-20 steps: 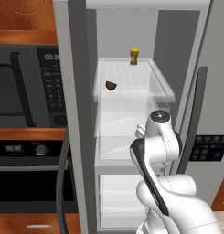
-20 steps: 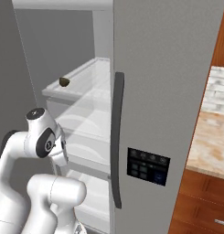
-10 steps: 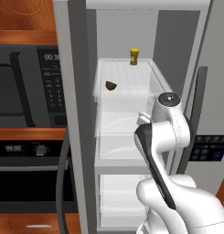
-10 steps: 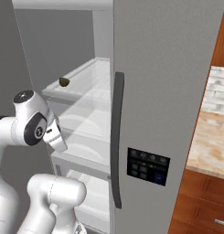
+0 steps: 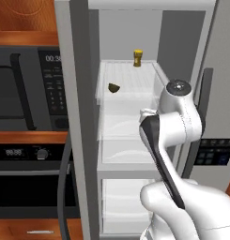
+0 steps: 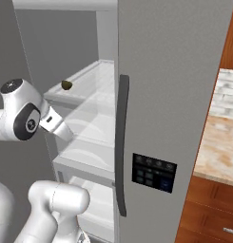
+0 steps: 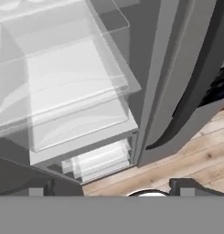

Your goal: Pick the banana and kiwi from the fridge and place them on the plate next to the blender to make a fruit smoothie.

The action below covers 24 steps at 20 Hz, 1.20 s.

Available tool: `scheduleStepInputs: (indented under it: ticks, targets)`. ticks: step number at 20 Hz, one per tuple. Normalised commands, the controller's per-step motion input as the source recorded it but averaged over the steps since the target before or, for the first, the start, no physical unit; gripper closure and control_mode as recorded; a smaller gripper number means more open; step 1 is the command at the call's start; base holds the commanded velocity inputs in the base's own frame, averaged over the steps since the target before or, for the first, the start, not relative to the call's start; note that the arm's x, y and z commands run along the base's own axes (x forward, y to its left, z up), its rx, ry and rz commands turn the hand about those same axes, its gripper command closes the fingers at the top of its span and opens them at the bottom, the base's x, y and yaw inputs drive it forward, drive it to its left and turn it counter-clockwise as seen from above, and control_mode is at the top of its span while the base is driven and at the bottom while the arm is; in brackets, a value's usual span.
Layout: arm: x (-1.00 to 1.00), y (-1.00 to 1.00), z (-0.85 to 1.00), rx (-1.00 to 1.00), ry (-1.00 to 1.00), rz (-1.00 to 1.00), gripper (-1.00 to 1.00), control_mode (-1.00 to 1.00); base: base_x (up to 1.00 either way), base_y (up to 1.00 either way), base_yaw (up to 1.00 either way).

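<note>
While high on its shelf, kiwi well above open pincer.

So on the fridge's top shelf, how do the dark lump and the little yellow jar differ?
The dark olive-brown lump is low and rounded; the yellow-gold jar stands upright and taller. The lump sits near the shelf's front left, the jar at the back. The lump is dull and dark, the jar bright. Both rest on the same translucent top shelf of the open fridge, apart from each other.

The white arm rises folded at the elbow, its pincer spread wide and empty.
</note>
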Motion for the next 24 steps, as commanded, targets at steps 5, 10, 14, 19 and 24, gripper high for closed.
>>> scheduleStepInputs:
  ticks: [5,10,14,19,24]
  targets:
    - [0.0,0.07,0.69,-0.1,-0.06,0.29,-1.0,-1.0,0.0,0.0,0.0]
    - [0.09,0.34,0.52,-0.05,-0.14,0.29,-1.0,-1.0,0.0,0.0,0.0]
    - [0.35,0.25,0.32,-0.16,-0.18,0.26,-1.0,-1.0,0.0,0.0,0.0]
    - [0.58,0.25,0.08,-0.13,-0.02,0.13,-1.0,-1.0,0.0,0.0,0.0]
    - [0.54,0.2,0.22,-0.13,0.0,0.14,-1.0,-1.0,0.0,0.0,0.0]
